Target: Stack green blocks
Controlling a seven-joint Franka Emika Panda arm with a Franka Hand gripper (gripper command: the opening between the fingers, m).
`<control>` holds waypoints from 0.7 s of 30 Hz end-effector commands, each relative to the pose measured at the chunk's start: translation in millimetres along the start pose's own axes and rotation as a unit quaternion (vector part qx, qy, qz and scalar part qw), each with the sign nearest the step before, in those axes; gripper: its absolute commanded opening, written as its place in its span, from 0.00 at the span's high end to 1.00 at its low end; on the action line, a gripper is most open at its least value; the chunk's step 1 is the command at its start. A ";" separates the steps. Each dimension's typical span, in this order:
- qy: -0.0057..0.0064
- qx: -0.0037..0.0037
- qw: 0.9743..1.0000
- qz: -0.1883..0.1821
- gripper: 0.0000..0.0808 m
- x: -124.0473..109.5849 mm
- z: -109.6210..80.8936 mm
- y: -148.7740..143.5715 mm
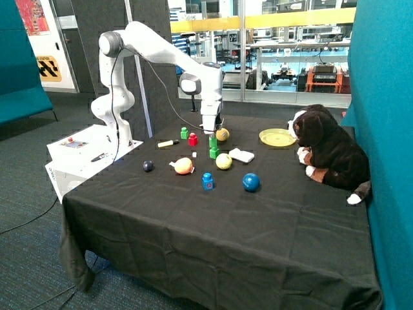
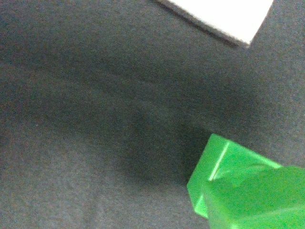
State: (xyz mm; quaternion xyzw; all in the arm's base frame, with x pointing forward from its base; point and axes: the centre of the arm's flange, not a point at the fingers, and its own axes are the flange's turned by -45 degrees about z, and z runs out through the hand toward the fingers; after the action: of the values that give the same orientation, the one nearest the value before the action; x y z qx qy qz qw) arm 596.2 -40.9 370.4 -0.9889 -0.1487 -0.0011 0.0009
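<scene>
The worktop (image 1: 258, 226) is draped in a black cloth, and everything below is placed by the green stack near its middle. A white Franka arm (image 1: 161, 51) reaches down from its base beyond the far corner, its wrist hanging straight above that stack. A brown and white plush dog (image 1: 329, 148) sits well off to one side at the worktop's edge, with a yellow plate (image 1: 276, 137) between it and the stack.

The stack is two green blocks: a lower green block (image 1: 213, 153) standing on the cloth and an upper green block (image 1: 212, 141) over it. The jaws (image 1: 211, 132) sit right at the top of the upper block; whether they pinch it or stand spread cannot be told. In the wrist view the two green bricks (image 2: 238, 191) fill one corner, one above the other.

A third green block (image 1: 184, 133) stands alone on the far side of the stack, just beside a red studded block (image 1: 192, 139). A yellow ball (image 1: 223, 161) and a white flat pad (image 1: 241, 155) lie near the stack, a blue ball (image 1: 250, 182) and a blue studded block (image 1: 207, 181) nearer the front edge.
</scene>
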 end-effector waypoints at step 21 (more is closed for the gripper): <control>-0.001 -0.001 1.000 -0.005 1.00 1.6 14.7 -5.0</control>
State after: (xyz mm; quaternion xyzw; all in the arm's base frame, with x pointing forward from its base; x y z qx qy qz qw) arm 596.2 -36.5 362.9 -0.9885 -0.1511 -0.0020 0.0012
